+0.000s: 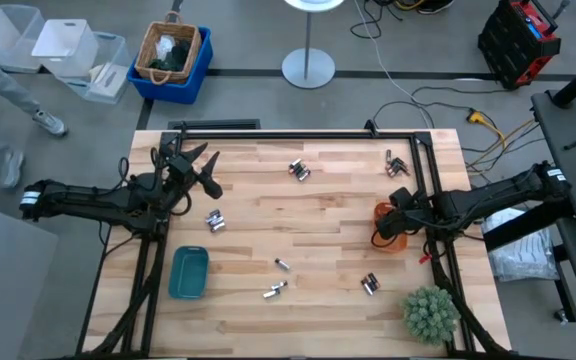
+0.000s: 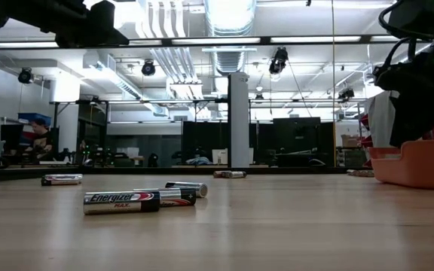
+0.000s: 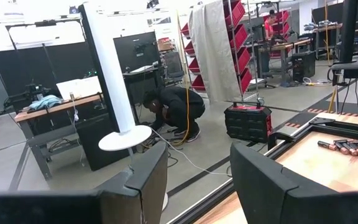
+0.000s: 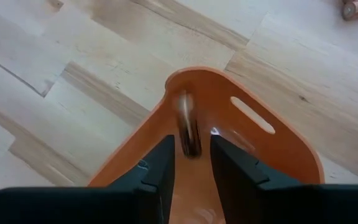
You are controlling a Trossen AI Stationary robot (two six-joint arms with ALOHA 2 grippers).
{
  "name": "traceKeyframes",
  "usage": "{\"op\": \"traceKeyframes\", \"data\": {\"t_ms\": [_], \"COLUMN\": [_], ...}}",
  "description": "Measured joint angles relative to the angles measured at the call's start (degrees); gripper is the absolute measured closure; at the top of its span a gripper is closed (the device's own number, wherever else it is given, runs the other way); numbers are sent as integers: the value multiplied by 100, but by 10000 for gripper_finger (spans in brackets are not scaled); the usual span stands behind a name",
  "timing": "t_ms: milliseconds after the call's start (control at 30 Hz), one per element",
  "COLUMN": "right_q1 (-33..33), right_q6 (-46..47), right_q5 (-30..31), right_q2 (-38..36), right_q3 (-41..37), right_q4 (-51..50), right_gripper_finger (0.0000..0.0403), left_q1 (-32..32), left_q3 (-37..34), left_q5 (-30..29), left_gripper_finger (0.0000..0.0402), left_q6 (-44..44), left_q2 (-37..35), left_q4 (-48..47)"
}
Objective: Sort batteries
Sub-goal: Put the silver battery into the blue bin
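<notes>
Batteries lie scattered on the wooden table point(image 1: 318, 225), singly and in small clusters: a far one point(image 1: 300, 171), one near the far right point(image 1: 398, 163), one by the left arm point(image 1: 215, 220), and near ones point(image 1: 274, 291). My right gripper point(image 4: 192, 155) hangs open over the orange tray point(image 4: 272, 155). One blurred battery point(image 4: 188, 130) shows just beyond its fingertips, with a gap on either side, above the tray's inside. My left gripper point(image 1: 196, 165) is raised at the far left, open and empty.
A teal tray point(image 1: 188, 273) sits near the front left. A green plant point(image 1: 430, 313) stands at the near right corner. A black frame rail point(image 1: 298, 130) runs along the table's far edge. More batteries point(image 2: 119, 201) lie in the middle, and a cluster point(image 3: 344, 146) lies ahead of the left gripper.
</notes>
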Motion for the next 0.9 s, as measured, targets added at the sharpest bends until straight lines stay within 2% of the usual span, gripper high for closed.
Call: {"op": "traceKeyframes", "data": {"t_ms": [233, 500, 767, 900], "right_q1": [0, 0, -14, -62], "right_q6": [-25, -614, -1520, -1972], "right_q5": [-4, 125, 498, 506], "right_q2": [-4, 2, 74, 310], "right_q3": [56, 678, 1184, 1342], "right_q4": [5, 49, 483, 804], "right_gripper_finger": [307, 328, 335, 335], "left_q1": [0, 0, 0, 0], "left_q3": [1, 1, 1, 1], "left_q5": [-1, 33, 991, 1204], "left_gripper_finger": [247, 247, 247, 247], "left_q6": [-2, -2, -26, -28], "left_q2": [0, 0, 0, 35], "left_q4": [0, 0, 0, -3]}}
